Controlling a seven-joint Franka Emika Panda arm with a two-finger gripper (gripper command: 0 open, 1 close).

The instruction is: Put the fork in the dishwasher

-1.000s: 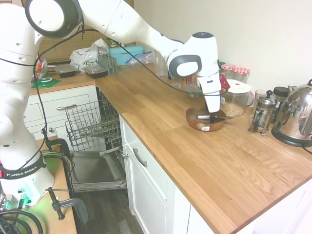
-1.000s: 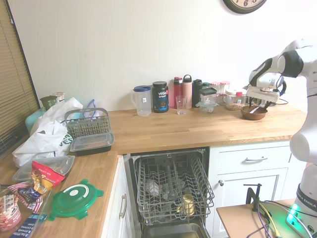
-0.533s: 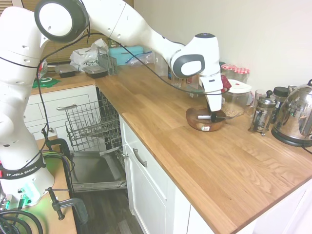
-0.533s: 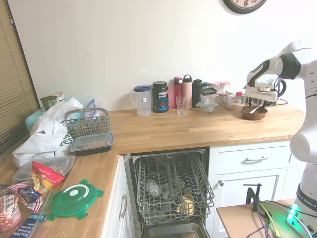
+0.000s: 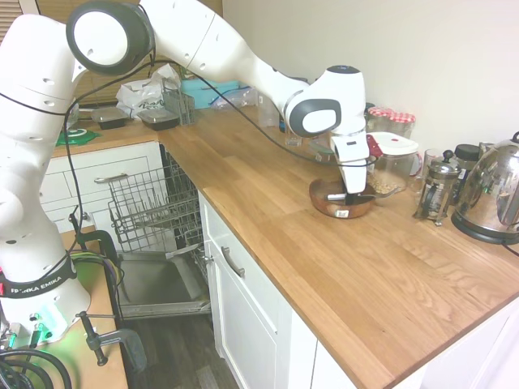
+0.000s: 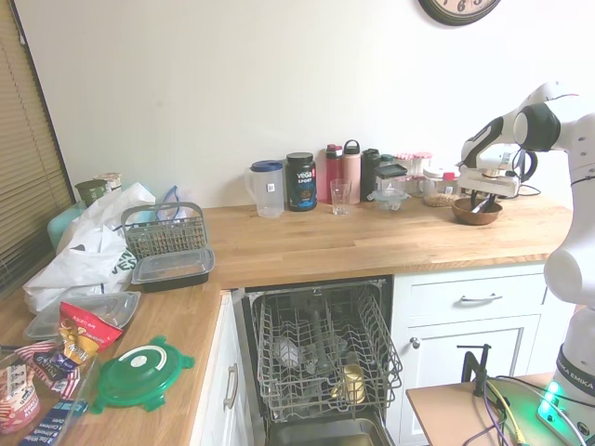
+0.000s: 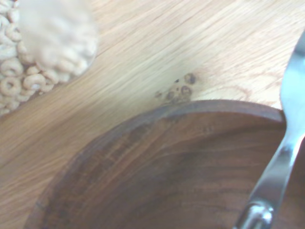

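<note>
The tool (image 5: 354, 197) is positioned directly above the brown wooden bowl (image 5: 341, 200), with its tip lowered into the bowl's opening. Whether the tool is open or clamped cannot be told from either exterior view. The fork (image 7: 279, 157) is seen in the wrist view as a silvery metal stem crossing the bowl's rim. Contact between tool and fork cannot be confirmed.

The bowl is placed on the wooden worktop (image 5: 381, 275), near the wall. A clear container of ring-shaped cereal (image 5: 392, 166) is located just beside the bowl at 1 o'clock. A glass coffee press (image 5: 438, 189) and a steel kettle (image 5: 491, 194) are located at 3 o'clock from the bowl.

The dishwasher (image 6: 321, 358) is installed below the worktop, well apart from the bowl. Its door (image 5: 158, 284) is dropped down, and its grey wire rack (image 5: 154, 207) is pulled out. In the second exterior view, a few items are seen in the rack. A row of bottles (image 6: 339, 177) is lined up along the wall at 12 o'clock from the dishwasher.
</note>
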